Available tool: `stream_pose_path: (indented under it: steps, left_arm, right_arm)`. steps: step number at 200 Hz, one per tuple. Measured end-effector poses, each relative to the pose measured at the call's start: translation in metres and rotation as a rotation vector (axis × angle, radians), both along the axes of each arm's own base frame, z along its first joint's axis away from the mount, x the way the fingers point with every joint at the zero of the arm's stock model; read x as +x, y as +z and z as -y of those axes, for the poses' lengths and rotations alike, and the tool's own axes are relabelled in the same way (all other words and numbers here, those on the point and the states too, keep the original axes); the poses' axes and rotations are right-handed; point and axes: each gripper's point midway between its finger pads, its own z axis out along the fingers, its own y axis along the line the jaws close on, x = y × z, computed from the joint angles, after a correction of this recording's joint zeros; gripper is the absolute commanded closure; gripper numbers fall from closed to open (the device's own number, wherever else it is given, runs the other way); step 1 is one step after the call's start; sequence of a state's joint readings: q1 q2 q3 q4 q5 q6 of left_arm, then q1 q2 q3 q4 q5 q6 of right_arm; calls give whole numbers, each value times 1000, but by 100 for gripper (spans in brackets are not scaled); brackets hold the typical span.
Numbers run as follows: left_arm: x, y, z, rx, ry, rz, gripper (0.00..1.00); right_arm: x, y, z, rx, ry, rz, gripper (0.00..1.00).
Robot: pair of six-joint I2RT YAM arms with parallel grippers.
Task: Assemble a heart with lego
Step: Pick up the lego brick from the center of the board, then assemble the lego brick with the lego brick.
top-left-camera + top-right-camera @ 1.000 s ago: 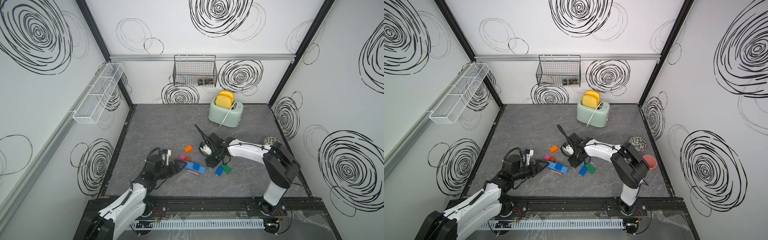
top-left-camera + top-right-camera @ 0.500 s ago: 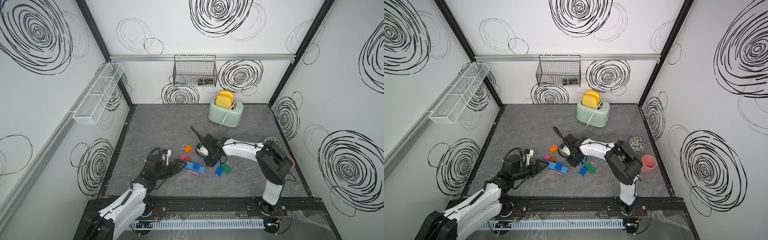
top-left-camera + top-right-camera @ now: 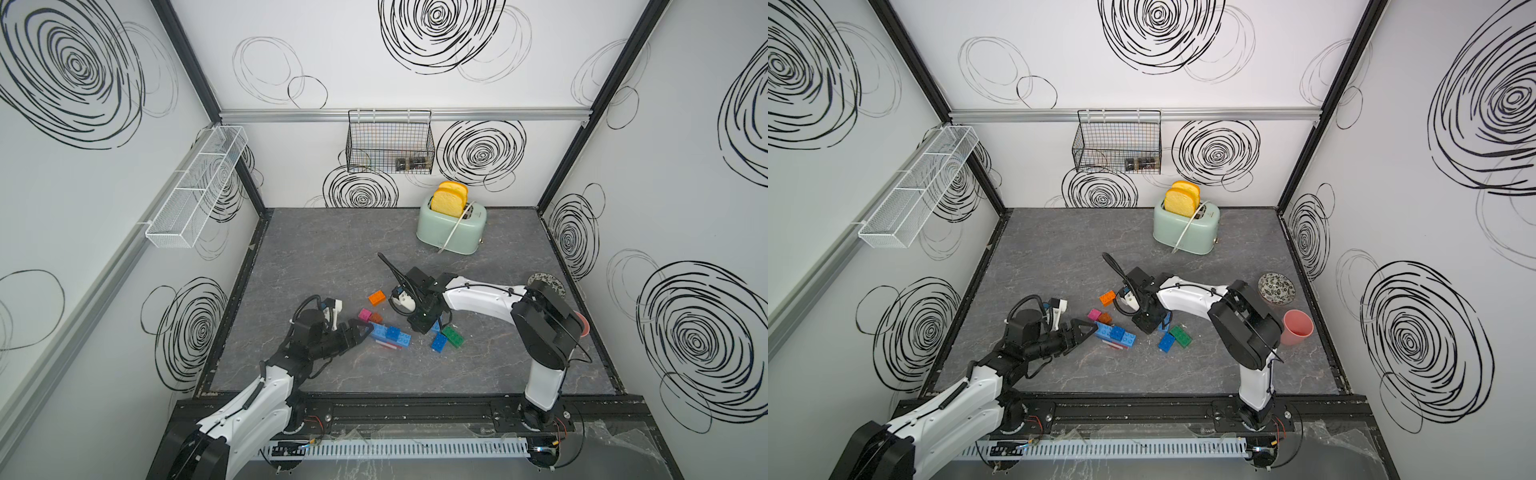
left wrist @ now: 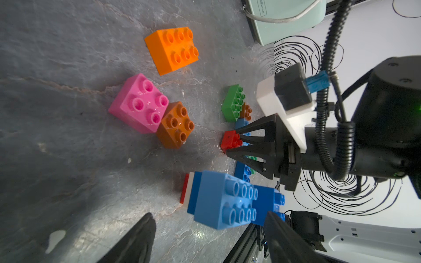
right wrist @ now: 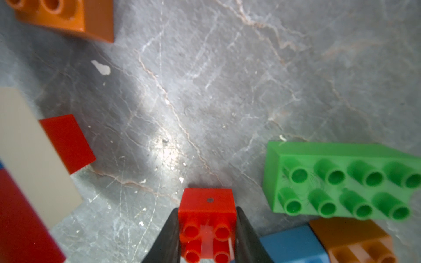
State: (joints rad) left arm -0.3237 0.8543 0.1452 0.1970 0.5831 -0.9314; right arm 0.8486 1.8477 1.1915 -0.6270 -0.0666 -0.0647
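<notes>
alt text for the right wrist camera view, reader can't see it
The right gripper is shut on a small red brick, studs facing the camera, over a grey marbled tabletop. A green eight-stud brick lies nearby, beside a blue brick and a brown brick; a blurred red-and-white stack fills the opposite edge.

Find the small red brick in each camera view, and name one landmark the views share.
Top view: hidden under the right end effector.
Top view: same, under that end effector.
Left wrist: red brick pinched in it, beyond the brown brick.
Right wrist: red brick close up in its grip, green brick beside.
Shared landmark: the right end effector, in all four.
</notes>
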Motion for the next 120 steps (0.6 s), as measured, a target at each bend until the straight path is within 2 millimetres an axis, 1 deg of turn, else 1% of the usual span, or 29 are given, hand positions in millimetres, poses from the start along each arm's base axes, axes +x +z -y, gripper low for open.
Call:
stream_pose_path:
  steps: [16, 30, 71, 85, 100, 120]
  left_arm:
    - [0, 0, 1, -1, -3, 2, 21]
    - [0, 0, 2, -1, -9, 3, 22]
    - [1, 1, 5, -5, -17, 14, 22]
    - [2, 2, 5, -6, -17, 17, 22]
    - [2, 3, 5, -8, -17, 22, 22]
    - [3, 3, 5, -10, -17, 27, 22]
  right_arm:
    - [4, 6, -2, 0, 0, 11, 75]
    - [8, 15, -5, 11, 1, 26, 75]
    - [18, 59, -21, 94, 7, 81, 76]
    - [21, 71, -26, 114, 8, 93, 76]
    - [22, 77, -29, 127, 8, 92, 76]
    - [19, 79, -30, 131, 8, 74, 76]
